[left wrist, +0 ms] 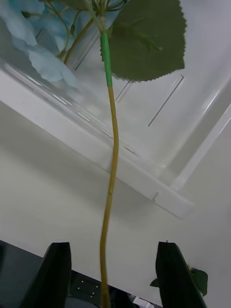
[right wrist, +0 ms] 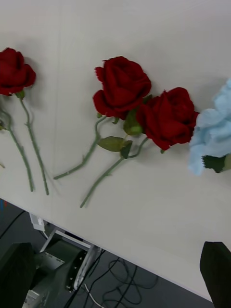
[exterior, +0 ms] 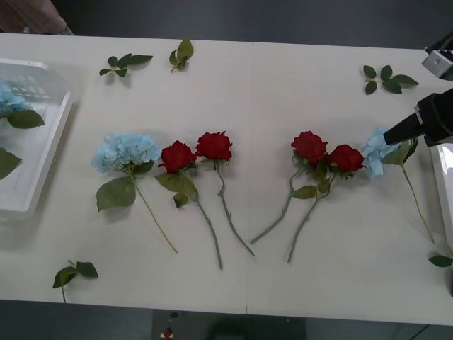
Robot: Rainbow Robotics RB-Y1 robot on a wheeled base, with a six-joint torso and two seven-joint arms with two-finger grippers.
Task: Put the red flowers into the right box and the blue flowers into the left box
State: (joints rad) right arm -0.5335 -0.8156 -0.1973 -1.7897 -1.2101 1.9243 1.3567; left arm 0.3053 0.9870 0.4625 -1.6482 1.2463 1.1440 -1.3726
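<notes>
Two red flowers (exterior: pixel 177 156) (exterior: pixel 214 145) lie left of the table's centre and two more (exterior: pixel 309 146) (exterior: pixel 346 157) right of it; the right pair (right wrist: pixel 122 86) (right wrist: pixel 168 118) also shows in the right wrist view. One blue flower (exterior: pixel 126 152) lies on the table beside the left box (exterior: pixel 53 152). Another blue flower (exterior: pixel 7 99) rests inside that box, its stem (left wrist: pixel 109 192) running out over the rim (left wrist: pixel 144 180) between the fingers of my open left gripper (left wrist: pixel 115 248). My right gripper (exterior: pixel 391 134) hangs open over a third blue flower (exterior: pixel 374 152) (right wrist: pixel 214 130), near the right box (exterior: pixel 446 184).
Loose green leaf sprigs lie at the back left (exterior: pixel 124 64), back centre (exterior: pixel 180 53), back right (exterior: pixel 386 78), front left (exterior: pixel 74 273) and front right (exterior: pixel 440 261). The rose stems point toward the table's front edge.
</notes>
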